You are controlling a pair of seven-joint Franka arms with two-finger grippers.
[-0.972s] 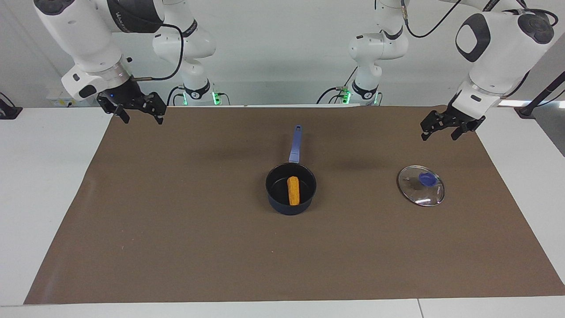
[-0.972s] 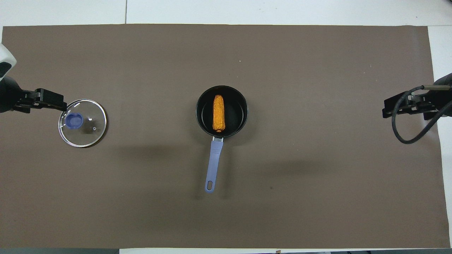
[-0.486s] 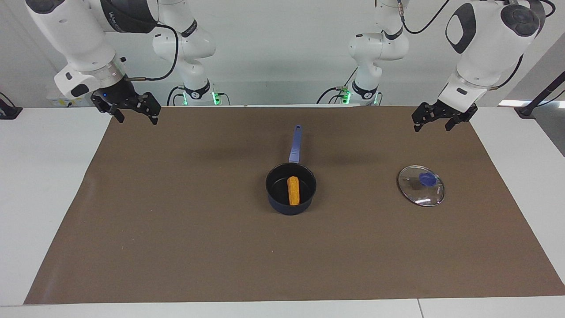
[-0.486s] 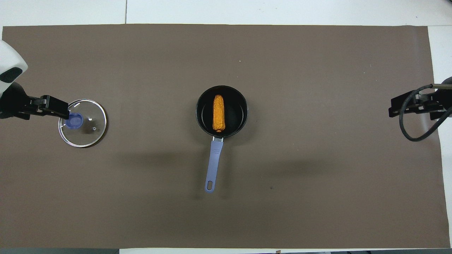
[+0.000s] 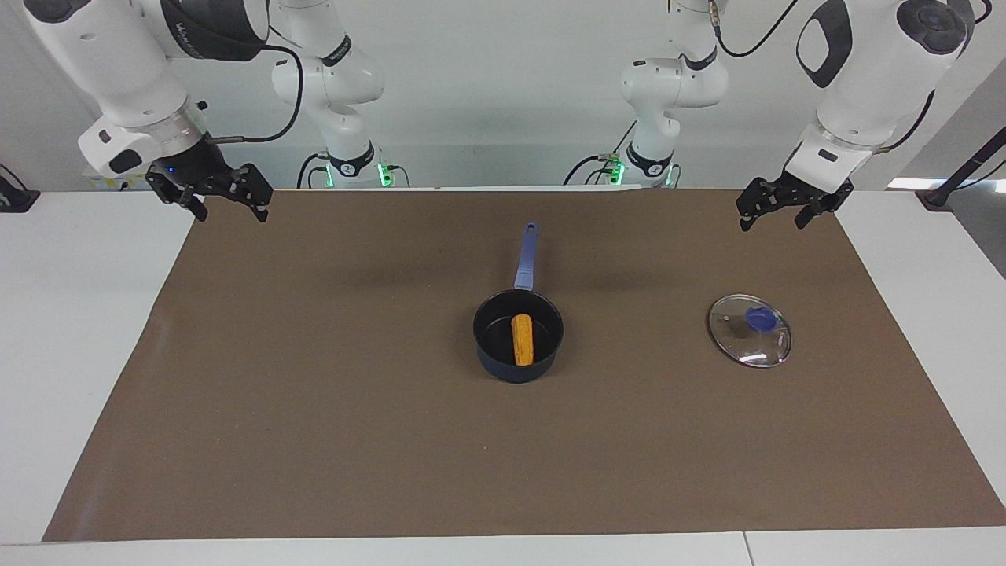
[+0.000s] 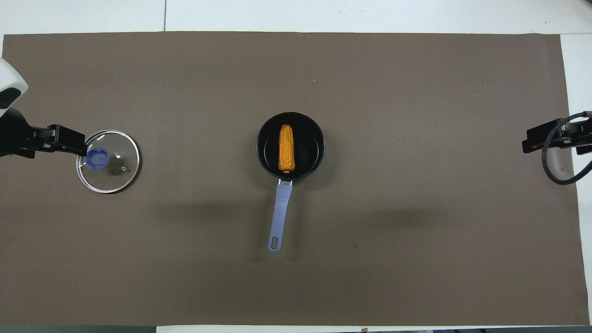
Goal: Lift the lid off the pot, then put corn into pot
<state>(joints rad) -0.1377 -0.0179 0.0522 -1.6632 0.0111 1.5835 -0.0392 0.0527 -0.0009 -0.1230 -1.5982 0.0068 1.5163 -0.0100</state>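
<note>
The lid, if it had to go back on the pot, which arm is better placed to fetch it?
Probably the left. Its gripper hangs open at the lid's end of the table; the right gripper, also open and empty, waits at the other end, with the pot between.

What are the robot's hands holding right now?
Nothing. The left end effector and the right end effector are both open and empty, up in the air. The corn lies in the pot; the lid rests on the mat.

My white surface (image 5: 78, 314) carries a brown mat (image 5: 314, 409). On the mat's middle sits the pot (image 5: 518, 358); the lid (image 5: 750, 331) lies toward my left arm's edge.
</note>
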